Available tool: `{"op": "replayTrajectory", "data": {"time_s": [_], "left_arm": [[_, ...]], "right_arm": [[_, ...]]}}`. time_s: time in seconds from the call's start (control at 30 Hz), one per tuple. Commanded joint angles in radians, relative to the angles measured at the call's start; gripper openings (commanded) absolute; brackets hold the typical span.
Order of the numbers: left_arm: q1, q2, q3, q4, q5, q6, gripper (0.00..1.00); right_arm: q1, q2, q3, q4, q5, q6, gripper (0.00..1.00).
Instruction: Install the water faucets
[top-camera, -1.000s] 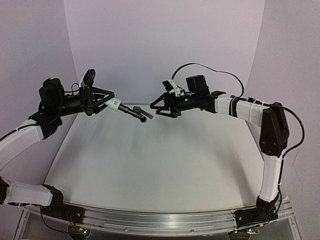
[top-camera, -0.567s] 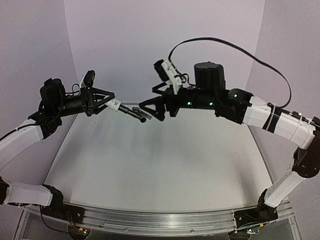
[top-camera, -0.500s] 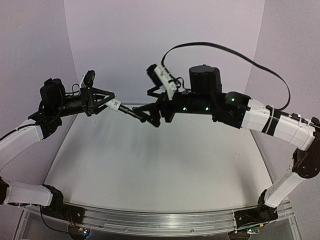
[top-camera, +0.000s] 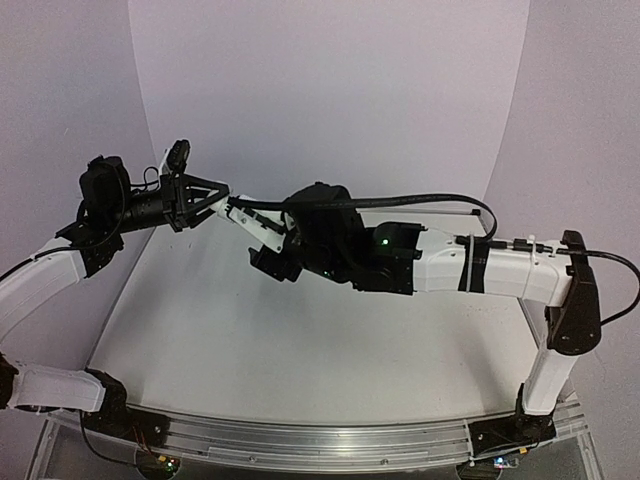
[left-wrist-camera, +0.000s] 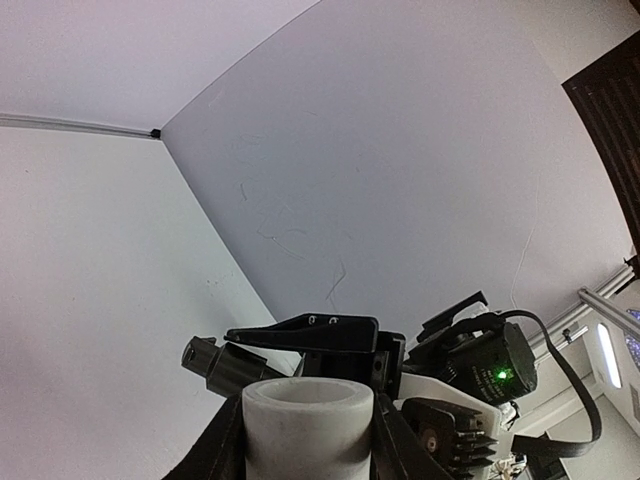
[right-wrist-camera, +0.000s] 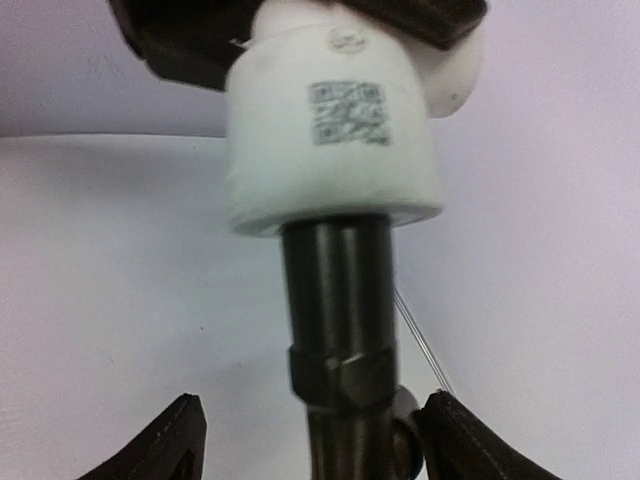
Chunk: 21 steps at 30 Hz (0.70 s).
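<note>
Left jaws pinch the white fitting (right-wrist-camera: 335, 130); right jaws spread astride the black tap (right-wrist-camera: 338, 300).

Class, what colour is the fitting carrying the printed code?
White; the fitting shows best in the right wrist view.

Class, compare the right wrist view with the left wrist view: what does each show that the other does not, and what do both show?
Only the right wrist view: the QR code on the fitting, the hex nut on the tap, and the right gripper, its fingers spread either side of the stem.
Only the left wrist view: the fitting's hollow open end, the left fingers clamping it, and the right arm's green light.
Both: the white fitting and part of the black tap.
</note>
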Motion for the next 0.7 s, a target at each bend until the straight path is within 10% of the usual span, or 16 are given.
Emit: {"op": "replayTrajectory", "data": {"time_s": [0.0,0.37,0.67], "left_arm": [[0.000,-0.015,0.072,0.062,0.008,0.005,0.00],[0.000,-0.020,0.069,0.062,0.020,0.012,0.00],[0.000,-0.021,0.072,0.061,0.031,0.015,0.00]], "right_arm": [[0.007,0.014,0.072,0.037,0.042,-0.005,0.64],[-0.074,-0.015,0.089,-0.073,-0.312,0.218,0.01],[-0.358,0.029,0.118,0.068,-1.428,0.884,0.00]]}}
